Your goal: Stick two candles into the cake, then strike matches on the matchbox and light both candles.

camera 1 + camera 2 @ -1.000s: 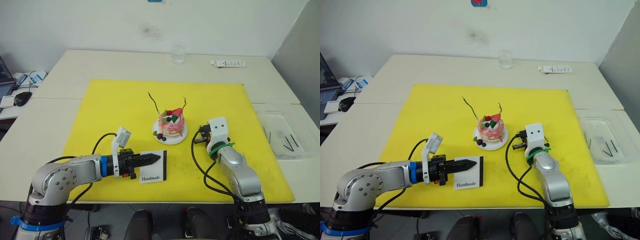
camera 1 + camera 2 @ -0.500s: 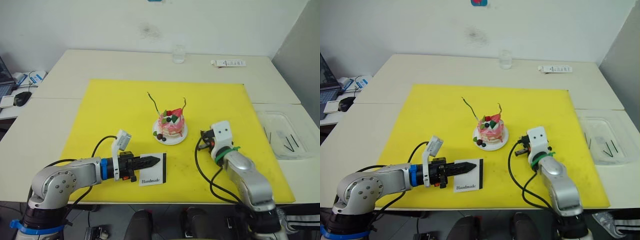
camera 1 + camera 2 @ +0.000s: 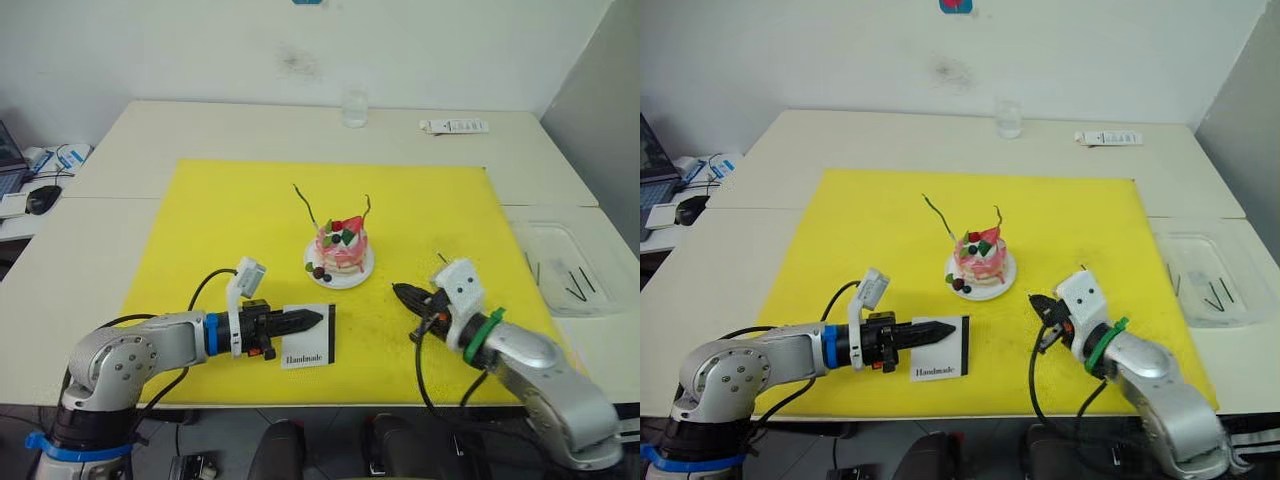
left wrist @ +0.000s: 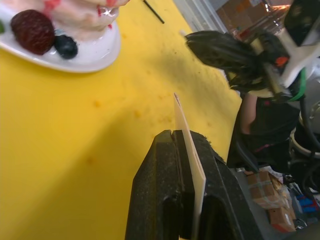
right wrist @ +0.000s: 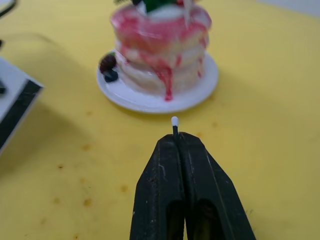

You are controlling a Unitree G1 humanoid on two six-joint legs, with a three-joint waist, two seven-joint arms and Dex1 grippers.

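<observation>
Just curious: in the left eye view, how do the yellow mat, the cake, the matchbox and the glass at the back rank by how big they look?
1. Yellow mat, by far the largest.
2. Cake and matchbox: they look alike, too close to rank.
3. Glass, the smallest, though it stands farthest from the camera, so that is unsure.

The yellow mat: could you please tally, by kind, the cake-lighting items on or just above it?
Candles: 2
Cake: 1
Matchbox: 1
Matches: 2
Total: 6
</observation>
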